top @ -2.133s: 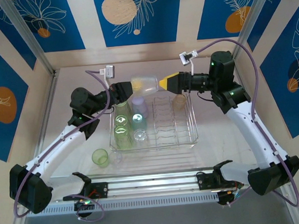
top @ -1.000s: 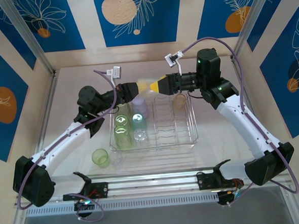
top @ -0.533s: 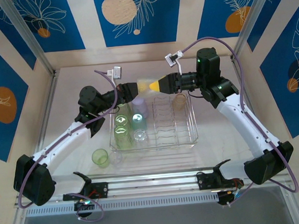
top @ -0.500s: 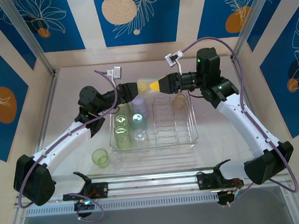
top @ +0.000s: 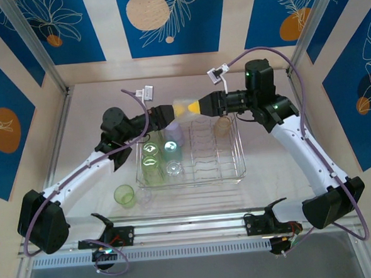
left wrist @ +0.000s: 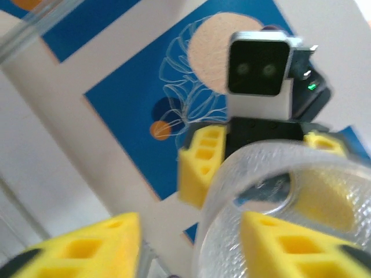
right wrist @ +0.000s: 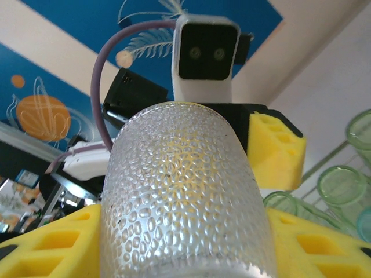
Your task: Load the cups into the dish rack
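A clear dimpled cup hangs in the air above the far edge of the dish rack, lying sideways between the two grippers. My right gripper is shut on it, and the yellow pads press both sides of the cup. My left gripper faces the cup's mouth and stands open. One of its fingers is at the rim, the other is well apart from it. In the rack stand green cups, a teal cup, a lilac cup, a clear cup and an amber cup.
A green cup and a clear cup stand on the table near the rack's front left corner. The rack's right half holds upright tines. Metal frame posts rise at the back corners.
My left gripper has opened and let go of the clear cup, which the right gripper shut on just before. The left gripper and the cup shifted slightly right.
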You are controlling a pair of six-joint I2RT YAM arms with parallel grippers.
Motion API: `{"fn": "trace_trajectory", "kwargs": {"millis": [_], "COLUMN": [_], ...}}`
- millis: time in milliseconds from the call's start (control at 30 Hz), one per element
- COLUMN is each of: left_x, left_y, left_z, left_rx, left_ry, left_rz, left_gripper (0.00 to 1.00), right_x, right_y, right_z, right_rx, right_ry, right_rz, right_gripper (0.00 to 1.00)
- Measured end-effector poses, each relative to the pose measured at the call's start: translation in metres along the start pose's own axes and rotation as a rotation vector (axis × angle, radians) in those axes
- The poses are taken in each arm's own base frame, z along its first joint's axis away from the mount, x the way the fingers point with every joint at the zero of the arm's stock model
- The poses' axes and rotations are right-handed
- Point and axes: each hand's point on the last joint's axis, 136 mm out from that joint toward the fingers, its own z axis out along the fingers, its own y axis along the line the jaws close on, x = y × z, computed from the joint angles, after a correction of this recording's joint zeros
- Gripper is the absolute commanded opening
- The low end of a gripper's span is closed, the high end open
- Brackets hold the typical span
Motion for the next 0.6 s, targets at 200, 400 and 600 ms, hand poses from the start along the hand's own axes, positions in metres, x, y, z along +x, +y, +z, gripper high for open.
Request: {"fn": "trace_trajectory", "kwargs": {"millis": [200, 400, 600], "left_x": [0.011, 0.011, 0.011], "left_y": [0.055, 0.078, 0.098], "left_z": [-0.02, -0.063, -0.133], "left_rx": [-0.346, -0.65, -0.995], "left_ry": [0.028, 0.04, 0.003], "left_rz": [0.045, 0.174, 0.248], "left_gripper": [1.0, 1.0, 1.0], "right_x": [-0.01, -0.003, 0.024], "right_y": [-0.027, -0.059, -0.113], "right_z": [-0.034, -0.063, -0.082], "right_rx": [0.157, 0.383, 0.663], "right_ry": [-0.068, -0.086, 0.018], "right_rz": [0.072, 0.145, 0.232], "right_gripper": [0.0, 0.0, 0.0]}}
